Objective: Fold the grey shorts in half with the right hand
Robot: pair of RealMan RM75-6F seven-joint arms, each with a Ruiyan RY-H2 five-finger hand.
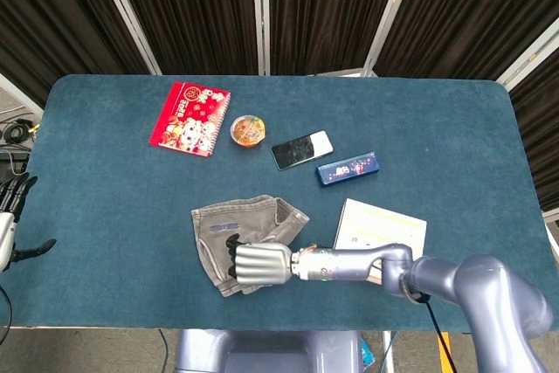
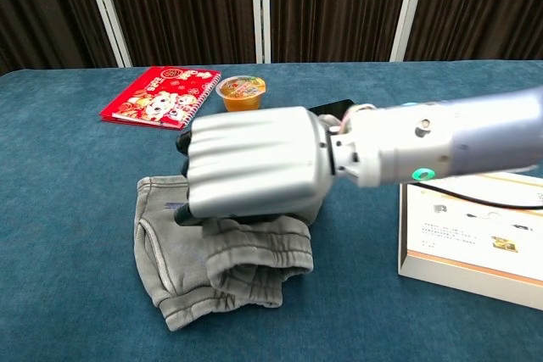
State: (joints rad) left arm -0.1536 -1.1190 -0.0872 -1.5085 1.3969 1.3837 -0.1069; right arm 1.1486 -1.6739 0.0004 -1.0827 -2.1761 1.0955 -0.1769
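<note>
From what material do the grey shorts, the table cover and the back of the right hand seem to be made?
Grey shorts: soft, matte woven or knit cloth, probably cotton; it wrinkles, and its gathered waistband shows stitched ridges.
Table cover: dark teal, felt-like fabric, matte with a faint nap.
Right hand: the back is a smooth silver shell with a soft sheen, either painted plastic or metal; the fingers look black.

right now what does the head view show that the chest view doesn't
Only the head view shows the left hand at the table's left edge, the blue box and the whole phone. Only the chest view shows the shorts' elastic waistband bunched below the right hand. Both share the grey shorts, red booklet, jelly cup and white box.
</note>
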